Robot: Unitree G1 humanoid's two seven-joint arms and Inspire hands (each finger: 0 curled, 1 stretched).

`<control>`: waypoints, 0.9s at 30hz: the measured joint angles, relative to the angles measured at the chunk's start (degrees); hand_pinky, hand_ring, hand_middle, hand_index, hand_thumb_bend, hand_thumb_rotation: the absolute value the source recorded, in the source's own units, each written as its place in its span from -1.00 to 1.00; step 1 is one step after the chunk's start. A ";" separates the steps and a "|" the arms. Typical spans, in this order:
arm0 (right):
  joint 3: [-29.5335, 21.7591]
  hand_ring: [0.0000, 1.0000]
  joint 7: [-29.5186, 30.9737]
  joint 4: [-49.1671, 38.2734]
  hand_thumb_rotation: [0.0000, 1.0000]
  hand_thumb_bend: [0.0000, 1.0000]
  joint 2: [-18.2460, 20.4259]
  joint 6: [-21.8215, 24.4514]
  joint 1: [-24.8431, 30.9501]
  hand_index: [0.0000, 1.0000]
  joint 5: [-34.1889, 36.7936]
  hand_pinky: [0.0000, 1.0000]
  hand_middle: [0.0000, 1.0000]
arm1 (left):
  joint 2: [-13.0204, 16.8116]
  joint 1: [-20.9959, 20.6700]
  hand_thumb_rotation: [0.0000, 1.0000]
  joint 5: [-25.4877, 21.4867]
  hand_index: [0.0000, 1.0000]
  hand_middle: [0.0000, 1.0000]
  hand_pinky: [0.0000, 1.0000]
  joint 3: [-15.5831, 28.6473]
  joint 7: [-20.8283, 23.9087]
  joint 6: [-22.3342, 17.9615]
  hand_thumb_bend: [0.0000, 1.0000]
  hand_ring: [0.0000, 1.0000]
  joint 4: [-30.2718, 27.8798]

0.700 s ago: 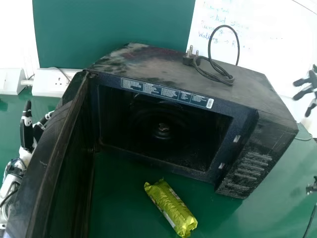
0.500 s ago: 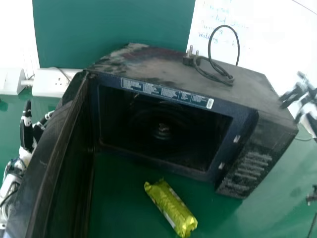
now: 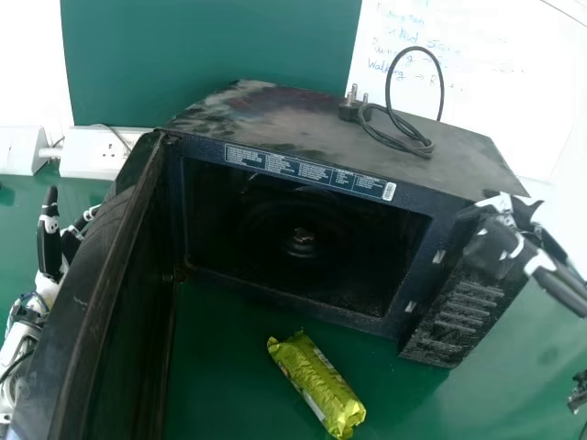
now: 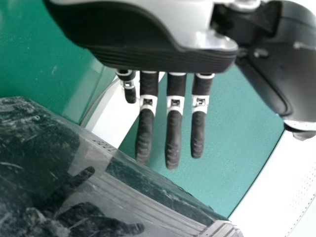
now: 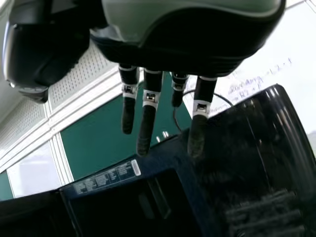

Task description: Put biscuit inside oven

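Note:
A yellow-green biscuit packet (image 3: 316,383) lies on the green table in front of the black oven (image 3: 339,128), whose door (image 3: 87,302) stands wide open at the left. My right hand (image 3: 514,234) is at the oven's right front corner, over the control panel; whether it touches cannot be told. In the right wrist view the right hand (image 5: 148,113) has straight fingers in front of the oven. My left hand (image 3: 50,240) is at the far left, behind the open door. The left hand (image 4: 173,118) holds nothing, its fingers straight, in the left wrist view.
A black power cable (image 3: 394,128) with its plug lies looped on top of the oven. A white socket box (image 3: 96,154) is at the back left. Behind the oven stands a whiteboard (image 3: 486,82) with writing. The opened door walls off the left side.
My right hand has come in from the right edge, moving left and down to the oven's right front corner. My left hand, the packet and the oven have stayed in place.

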 measured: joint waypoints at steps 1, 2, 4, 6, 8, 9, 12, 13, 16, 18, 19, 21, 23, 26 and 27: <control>0.29 -0.08 -0.01 -0.49 -0.09 0.79 -0.03 -0.03 0.09 0.52 -0.26 -0.28 0.07 | 0.00 0.00 -0.49 0.01 0.10 -0.17 -0.51 0.00 0.00 0.00 0.58 -0.33 0.00; 0.65 -0.08 -0.01 -0.79 -0.06 0.80 -0.03 -0.03 0.16 0.51 -0.46 -0.27 0.07 | 0.00 0.00 -0.49 0.02 0.10 -0.17 -0.51 0.00 0.00 0.00 0.57 -0.34 0.00; 1.55 -0.08 -0.04 -1.05 0.01 0.84 -0.03 -0.58 0.23 0.50 -1.17 -0.28 0.06 | 0.00 0.00 -0.48 0.03 0.10 -0.17 -0.51 0.00 0.01 0.00 0.56 -0.34 0.00; 2.56 0.00 0.04 -1.21 0.03 0.87 -0.23 -0.70 0.21 0.50 -1.25 -0.25 0.14 | 0.00 0.00 -0.47 0.04 0.10 -0.17 -0.51 0.00 0.00 -0.01 0.54 -0.34 -0.01; 3.74 0.04 0.54 -1.21 0.07 0.85 -1.16 -0.53 0.07 0.50 -0.97 -0.24 0.19 | 0.00 0.00 -0.48 0.03 0.10 -0.17 -0.51 0.00 -0.02 -0.01 0.55 -0.34 -0.01; 4.17 0.03 0.76 -1.21 0.08 0.85 -1.64 -0.48 -0.07 0.50 -0.86 -0.24 0.19 | -0.01 0.00 -0.48 0.03 0.10 -0.17 -0.51 0.00 -0.02 -0.01 0.56 -0.34 -0.01; 5.31 0.01 1.35 -1.25 0.09 0.79 -2.72 -0.59 -0.37 0.50 -0.94 -0.25 0.19 | -0.07 0.00 -0.49 0.04 0.09 -0.17 -0.50 0.00 0.01 -0.01 0.57 -0.34 0.00; 5.78 0.02 1.59 -1.09 0.08 0.75 -3.16 -1.18 -0.47 0.50 -1.05 -0.24 0.20 | -0.14 0.00 -0.50 0.04 0.09 -0.17 -0.50 -0.01 0.15 -0.01 0.58 -0.34 0.00; 7.15 -0.12 2.59 -0.60 -0.12 0.68 -3.86 -2.69 -1.23 0.49 0.58 -0.36 0.11 | -0.27 -0.02 -0.51 0.04 0.09 -0.18 -0.51 -0.03 0.46 0.00 0.56 -0.35 0.00; 8.08 -0.16 2.65 -0.81 -0.04 0.81 -3.86 -2.62 -1.45 0.44 1.12 -0.40 0.06 | -0.37 -0.05 -0.50 0.04 0.09 -0.17 -0.51 -0.04 0.37 0.00 0.56 -0.35 0.06; 8.68 -0.16 2.19 -1.11 -0.02 0.86 -3.85 -2.55 -1.44 0.41 0.14 -0.41 0.06 | -0.37 -0.08 -0.50 0.04 0.09 -0.17 -0.51 -0.04 0.22 -0.01 0.57 -0.35 0.21; 9.78 -0.20 1.19 -2.27 0.02 0.89 -3.87 -2.52 -1.44 0.37 -2.17 -0.44 0.05 | -0.42 -0.18 -0.50 0.04 0.10 -0.16 -0.51 -0.05 -0.03 -0.01 0.58 -0.34 0.51; 10.60 -0.24 0.94 -3.07 0.12 0.87 -3.90 -2.86 -1.47 0.35 -3.42 -0.48 0.01 | -0.45 -0.20 -0.51 0.04 0.10 -0.16 -0.50 -0.05 -0.08 -0.01 0.57 -0.34 0.56; 12.14 -0.20 -0.52 -3.27 0.17 0.86 -2.66 -5.70 -1.36 0.38 -5.05 -0.43 0.02 | -0.61 -0.20 -0.51 0.04 0.10 -0.15 -0.49 -0.05 -0.08 -0.01 0.57 -0.32 0.54; 12.43 -0.14 -1.10 -3.45 0.18 0.88 -1.58 -6.57 -1.07 0.38 -5.59 -0.38 0.07 | -0.69 -0.20 -0.50 0.04 0.10 -0.15 -0.49 -0.06 -0.08 -0.01 0.57 -0.32 0.54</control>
